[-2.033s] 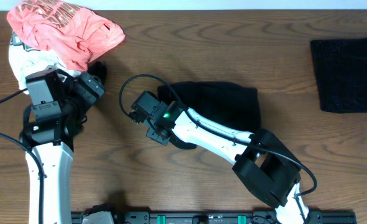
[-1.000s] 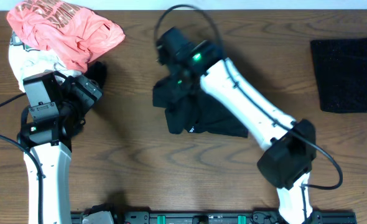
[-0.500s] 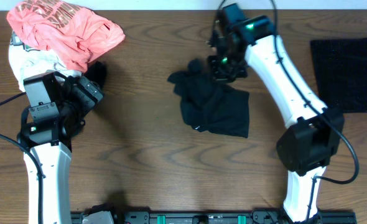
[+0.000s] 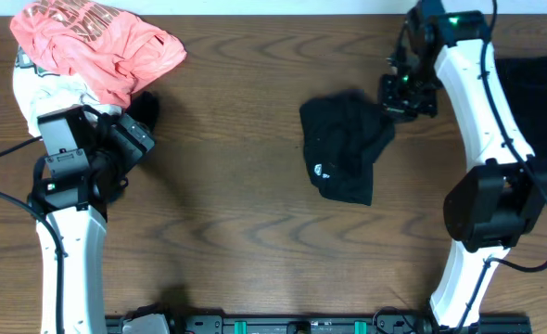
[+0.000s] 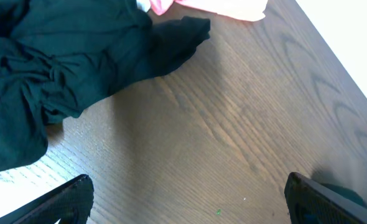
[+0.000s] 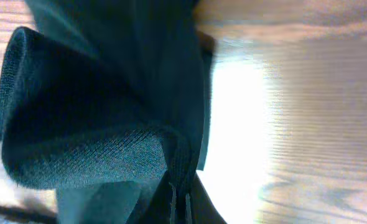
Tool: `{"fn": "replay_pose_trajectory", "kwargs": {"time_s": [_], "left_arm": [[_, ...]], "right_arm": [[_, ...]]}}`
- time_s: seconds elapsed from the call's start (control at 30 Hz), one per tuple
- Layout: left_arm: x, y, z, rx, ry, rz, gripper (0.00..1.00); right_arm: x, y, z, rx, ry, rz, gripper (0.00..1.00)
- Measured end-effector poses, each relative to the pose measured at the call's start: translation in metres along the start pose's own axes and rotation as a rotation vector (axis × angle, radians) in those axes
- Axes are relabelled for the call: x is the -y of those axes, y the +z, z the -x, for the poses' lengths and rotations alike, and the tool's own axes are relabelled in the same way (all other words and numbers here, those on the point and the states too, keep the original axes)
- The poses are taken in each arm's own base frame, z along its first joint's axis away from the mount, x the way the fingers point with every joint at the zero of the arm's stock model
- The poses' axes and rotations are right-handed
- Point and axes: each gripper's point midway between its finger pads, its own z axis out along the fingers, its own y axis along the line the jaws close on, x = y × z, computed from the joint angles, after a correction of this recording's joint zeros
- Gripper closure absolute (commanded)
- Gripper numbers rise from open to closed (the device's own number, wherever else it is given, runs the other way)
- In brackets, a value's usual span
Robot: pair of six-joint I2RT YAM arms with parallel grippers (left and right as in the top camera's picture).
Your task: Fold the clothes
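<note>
Black garment [image 4: 340, 153] lies crumpled on the wooden table [image 4: 236, 232], its upper right corner pinched tight in the right gripper [image 4: 405, 98] (the wrist view shows fabric bunched where the jaws meet). Well apart to the garment's left, the left gripper [image 5: 188, 186] hangs spread wide, holding nothing, beside a pink clothes pile [image 4: 97, 42]. Right of the garment lies a folded black cloth [image 4: 538, 83].

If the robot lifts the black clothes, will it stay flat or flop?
Probably flop: the black garment lies crumpled and bunches where the right end effector pinches it. Its edge curls softly in the right wrist view, so it would likely sag when lifted.
</note>
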Motion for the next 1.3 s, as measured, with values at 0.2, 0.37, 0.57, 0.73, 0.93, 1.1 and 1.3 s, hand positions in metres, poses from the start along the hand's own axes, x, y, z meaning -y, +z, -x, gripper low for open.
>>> {"fn": "replay_pose_trajectory", "kwargs": {"time_s": [0.2, 0.37, 0.57, 0.73, 0.93, 1.1, 1.3], "left_arm": [[-0.003, 0.006, -0.003, -0.021, -0.004, 0.013, 0.02], [-0.005, 0.010, -0.004, -0.033, -0.007, 0.021, 0.02], [-0.006, 0.013, -0.005, -0.041, -0.008, 0.026, 0.02], [-0.006, 0.013, -0.006, -0.043, -0.008, 0.027, 0.02], [-0.006, 0.014, -0.006, -0.045, -0.004, 0.027, 0.02], [-0.006, 0.014, -0.006, -0.045, -0.004, 0.028, 0.02], [-0.006, 0.014, -0.006, -0.045, -0.001, 0.028, 0.02]], "right_arm": [[0.029, 0.049, -0.020, -0.110, 0.046, -0.064, 0.99], [0.047, 0.082, -0.037, -0.171, 0.070, -0.089, 0.99], [0.086, 0.094, -0.045, -0.191, 0.140, -0.161, 0.57], [0.111, 0.090, -0.037, -0.160, 0.187, -0.204, 0.15], [0.113, 0.070, -0.021, -0.112, 0.158, -0.206, 0.22], [0.093, 0.032, 0.005, -0.020, 0.081, -0.173, 0.31], [0.038, 0.006, 0.016, 0.039, -0.069, -0.046, 0.45]]}}
